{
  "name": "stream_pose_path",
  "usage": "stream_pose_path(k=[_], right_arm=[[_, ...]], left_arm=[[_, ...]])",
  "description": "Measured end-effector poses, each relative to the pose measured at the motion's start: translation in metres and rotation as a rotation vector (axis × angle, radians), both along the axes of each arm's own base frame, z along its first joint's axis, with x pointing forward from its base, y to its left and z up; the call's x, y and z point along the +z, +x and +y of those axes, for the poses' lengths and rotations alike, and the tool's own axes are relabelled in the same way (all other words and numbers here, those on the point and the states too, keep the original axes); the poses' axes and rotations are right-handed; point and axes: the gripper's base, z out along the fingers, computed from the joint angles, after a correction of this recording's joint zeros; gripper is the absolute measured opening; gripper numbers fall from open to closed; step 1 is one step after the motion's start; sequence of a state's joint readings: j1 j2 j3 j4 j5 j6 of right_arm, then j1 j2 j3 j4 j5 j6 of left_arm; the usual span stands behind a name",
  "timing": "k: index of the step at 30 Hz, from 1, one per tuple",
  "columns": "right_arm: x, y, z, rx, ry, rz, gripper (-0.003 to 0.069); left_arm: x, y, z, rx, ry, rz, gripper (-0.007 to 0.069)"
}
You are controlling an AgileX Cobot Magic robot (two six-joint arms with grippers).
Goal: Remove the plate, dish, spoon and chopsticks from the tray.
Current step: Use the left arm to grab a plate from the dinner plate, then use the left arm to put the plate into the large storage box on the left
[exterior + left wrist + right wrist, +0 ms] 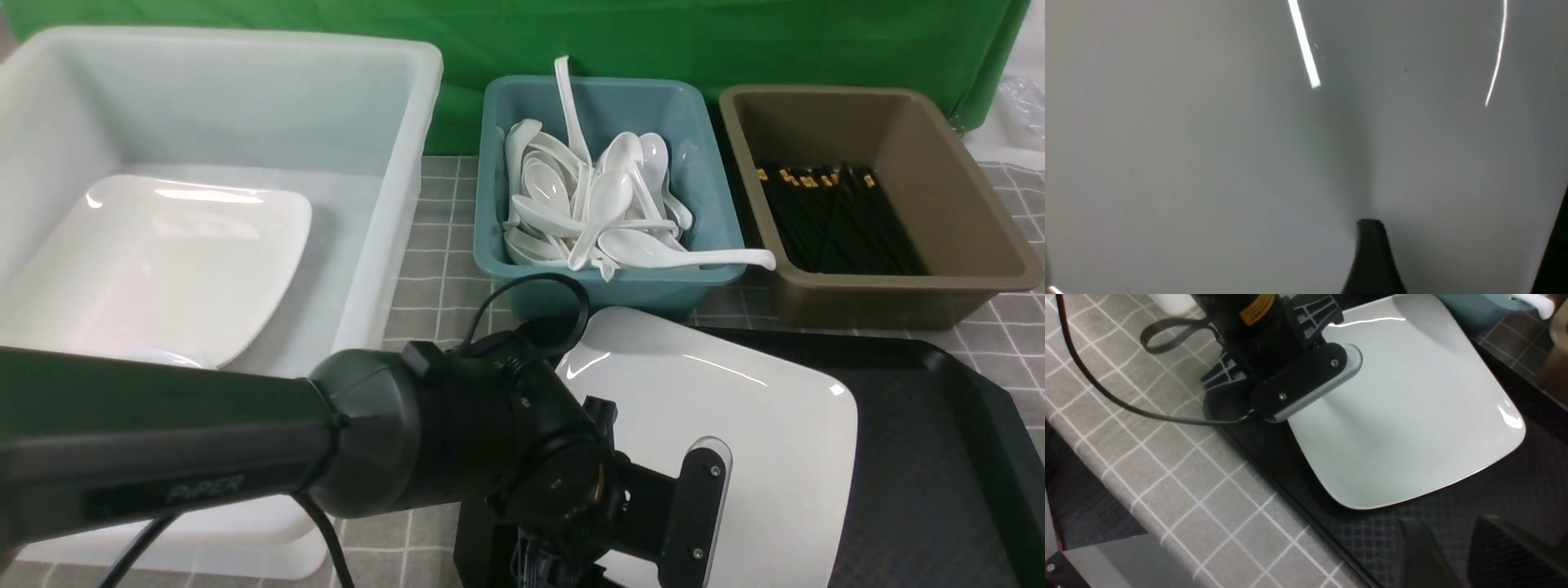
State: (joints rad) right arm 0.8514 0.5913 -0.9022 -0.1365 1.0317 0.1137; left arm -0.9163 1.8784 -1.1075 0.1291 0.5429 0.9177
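Observation:
The white square plate (735,425) lies on the left part of the black tray (939,457). My left arm's wrist (571,474) hangs over the plate's near left edge. In the left wrist view the left gripper (1466,253) is open and very close to the plate (1208,143), one dark fingertip (1372,245) just above its surface. My right gripper (1461,551) is open over the bare tray floor (1515,486), high up and well away from the plate, with nothing between its fingers. Several spoons (604,212) lie in the teal tub and chopsticks (833,216) in the brown tub. The dish is out of view.
A big white tub (384,163) at the left holds another square plate (163,261). The teal tub (694,282) and the brown tub (971,245) stand behind the tray. A grey checked cloth (1188,477) covers the table, and a black cable (1106,396) trails across it.

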Motion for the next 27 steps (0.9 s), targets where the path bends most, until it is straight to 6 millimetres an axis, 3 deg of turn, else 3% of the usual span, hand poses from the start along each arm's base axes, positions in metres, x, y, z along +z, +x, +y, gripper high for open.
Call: stream_pose_path(k=[2,8,11,15,20,27], right_arm=[[0.0,0.0,0.0,-0.001,0.001,0.001,0.0234],[0.0,0.0,0.0,-0.001,0.001,0.001,0.0234],[0.0,0.0,0.0,-0.001,0.001,0.001,0.0234],[0.0,0.0,0.0,-0.001,0.002,-0.001,0.0234],[0.001,0.003,-0.003,-0.026,-0.025,-0.037,0.0234],[0.003,0.009,-0.009,-0.104,-0.048,-0.083,0.0234]], left_arm=[[-0.001,0.0,0.0,0.005,0.007,0.007,0.0358],[0.003,-0.004,-0.001,0.044,0.002,0.024,0.0167],[0.014,-0.011,-0.001,0.041,-0.01,0.024,0.015],[0.053,-0.032,-0.003,0.05,-0.1,-0.003,0.0055],[0.108,-0.062,0.002,0.032,-0.243,-0.042,0.0022],[0.129,-0.073,0.014,0.034,-0.28,-0.054,0.0022]])
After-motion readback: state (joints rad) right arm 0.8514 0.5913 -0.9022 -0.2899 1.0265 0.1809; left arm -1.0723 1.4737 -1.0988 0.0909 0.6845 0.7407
